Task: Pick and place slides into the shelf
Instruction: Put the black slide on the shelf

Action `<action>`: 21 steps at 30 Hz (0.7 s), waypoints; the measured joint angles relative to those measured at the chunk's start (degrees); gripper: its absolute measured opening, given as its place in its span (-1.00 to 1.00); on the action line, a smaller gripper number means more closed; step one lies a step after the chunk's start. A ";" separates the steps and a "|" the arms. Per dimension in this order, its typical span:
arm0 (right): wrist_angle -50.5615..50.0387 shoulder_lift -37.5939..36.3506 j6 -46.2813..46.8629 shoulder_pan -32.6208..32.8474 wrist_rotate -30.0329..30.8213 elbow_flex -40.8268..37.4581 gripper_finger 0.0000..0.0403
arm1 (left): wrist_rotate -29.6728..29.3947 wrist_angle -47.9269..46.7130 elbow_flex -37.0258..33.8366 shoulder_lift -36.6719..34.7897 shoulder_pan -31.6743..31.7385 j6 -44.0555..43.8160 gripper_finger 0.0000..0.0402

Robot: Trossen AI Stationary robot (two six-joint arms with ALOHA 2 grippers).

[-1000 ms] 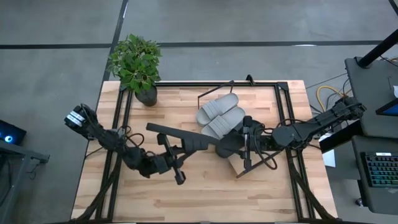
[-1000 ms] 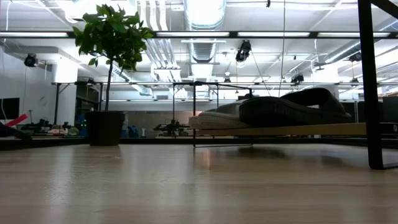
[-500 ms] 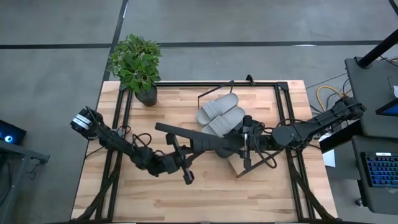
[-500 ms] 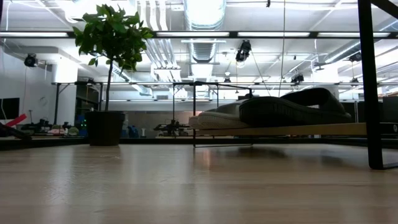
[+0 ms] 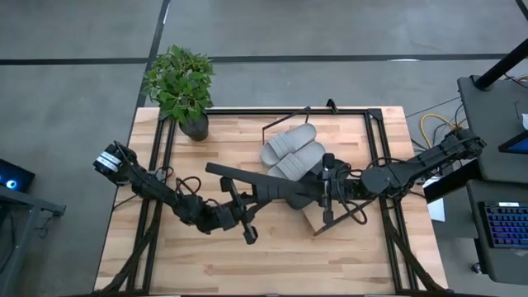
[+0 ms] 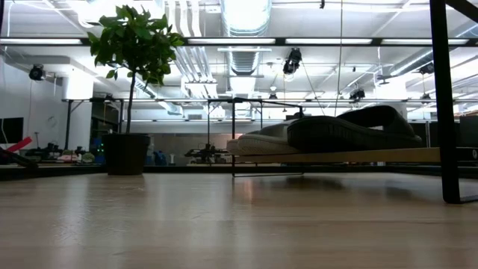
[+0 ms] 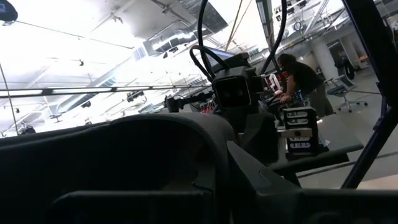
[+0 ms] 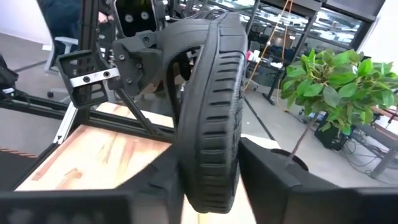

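The right gripper (image 5: 327, 183) was seen closed on a black slide (image 8: 208, 106), held on edge over the shelf (image 5: 312, 219), right of the table's middle. The left gripper (image 5: 307, 195) was pressed close to the same slide; its jaws were shut. The grey pair (image 5: 290, 152) was already laid on the far part of the board. The slide would best be turned sole-down, set just beside the black one already on the board, and released only once rested on the slant.
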 joint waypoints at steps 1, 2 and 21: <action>0.00 0.00 0.00 -0.02 0.17 0.00 -0.44 | -0.08 0.00 0.00 0.00 0.00 0.00 -1.00; 0.00 -0.01 0.00 -0.02 0.36 0.00 -0.53 | -0.15 0.00 0.00 0.00 0.00 0.00 -1.00; -5.21 -1.26 0.09 -0.38 7.50 0.11 -0.79 | -2.07 -3.27 -0.07 0.00 0.02 -0.02 -0.81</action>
